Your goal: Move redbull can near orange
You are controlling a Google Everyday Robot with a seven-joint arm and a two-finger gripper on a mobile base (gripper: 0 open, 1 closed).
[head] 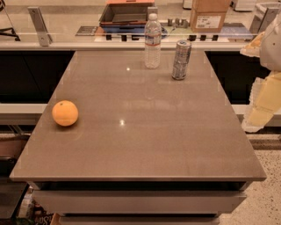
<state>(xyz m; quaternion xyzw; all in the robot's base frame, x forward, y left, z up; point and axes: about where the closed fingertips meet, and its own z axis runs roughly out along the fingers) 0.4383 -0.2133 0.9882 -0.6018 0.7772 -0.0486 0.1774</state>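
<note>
Nearest the camera runs the front edge of the grey table (131,178), its top bare across the middle. A little farther in, close to the left edge, sits the orange (65,113), alone and well apart from everything else.

At about the same depth but on the opposite side, the gripper (262,103) hangs beyond the table's right edge as a pale, yellowish shape, partly cut off by the frame. It is open; it appears to hold nothing, since the task's thing stands free on the table.

Farther back, toward the far right of the top, the redbull can (181,59) stands upright, its long axis vertical. From the gripper it lies to the left and farther away, so the reach would likely have to go inward over the right edge and toward the back. Just to the can's left, near but not touching, stands the taller water bottle (153,41), which a sideways approach should avoid.

From the can, the orange lies diagonally across the table, forward and to the left. Behind the table, a counter carries a cardboard box (208,16) and a tray (126,13)
</note>
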